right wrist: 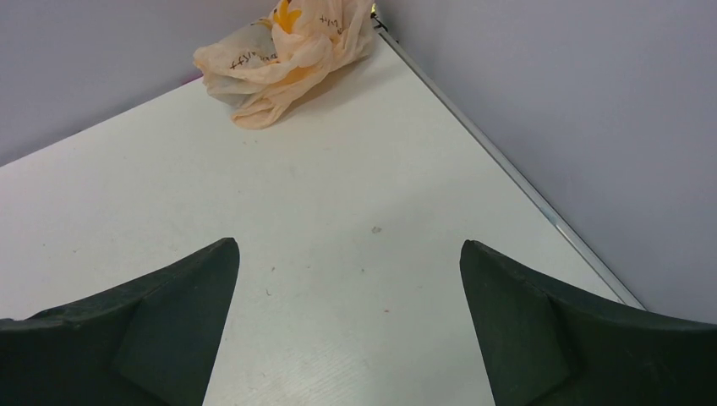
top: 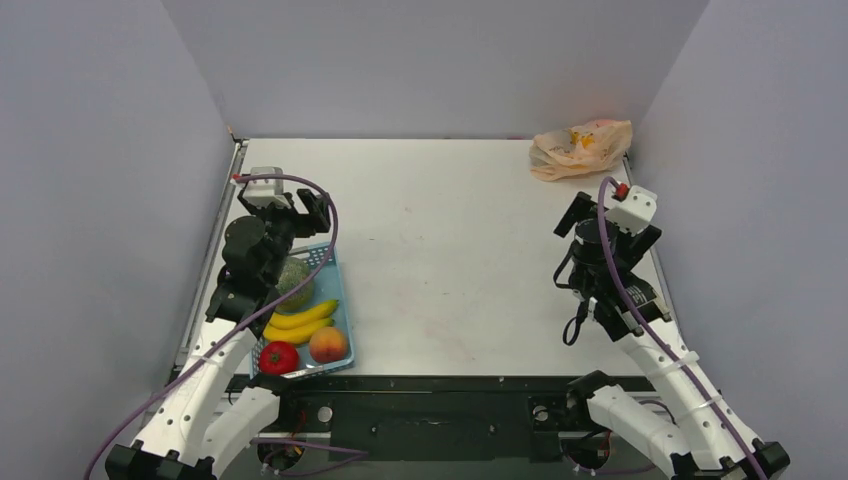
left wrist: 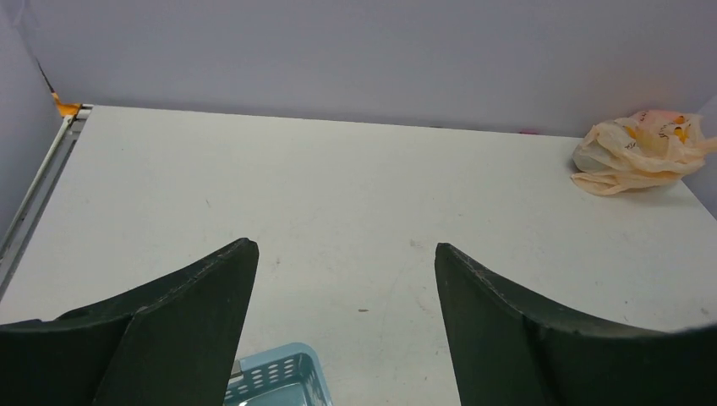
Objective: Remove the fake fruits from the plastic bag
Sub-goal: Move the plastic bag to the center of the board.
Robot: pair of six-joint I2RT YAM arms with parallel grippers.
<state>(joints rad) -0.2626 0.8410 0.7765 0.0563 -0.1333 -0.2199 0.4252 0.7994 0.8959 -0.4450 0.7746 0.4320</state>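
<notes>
Firstly, table: flat white rectangular table (top: 450, 250) between pale grey walls, with both arm bases at 6 o'clock.
Basket: shallow blue mesh plastic basket (top: 320, 258) at 8 o'clock on the table, partly under the left arm. It holds a large green melon (top: 293, 275), yellow bananas (top: 300, 320), a red round tomato-like fruit (top: 278, 357) and a peach (top: 327, 345), none of them task items.
Bag: thin, crinkly, translucent peach-orange plastic bag (top: 582, 148) with yellow-orange printed marks. It lies slumped in the far corner at 1 o'clock, well apart from both grippers.
Left gripper: black two-finger left gripper (left wrist: 342, 249), jaws spread wide and empty. It hangs over the basket's far edge, and the bag lies at its 2 o'clock.
Right gripper: black two-finger right gripper (right wrist: 349, 245), jaws likewise wide and empty, over bare table. The bag lies at its 11 o'clock.
Fake fruits: none of the small plastic fake fruits shows outside the bag, so presumably all are inside. Whether the yellow patches are print or contents cannot be told.
Step in hand: judged to be the approach, with nothing grasped.
Next move: the right arm is nearer and would reach toward 12 o'clock. The thin film is likely to slip and bunch, so one gripper should hold the bag while the other works the mouth. Where the mouth is cannot be told.
</notes>
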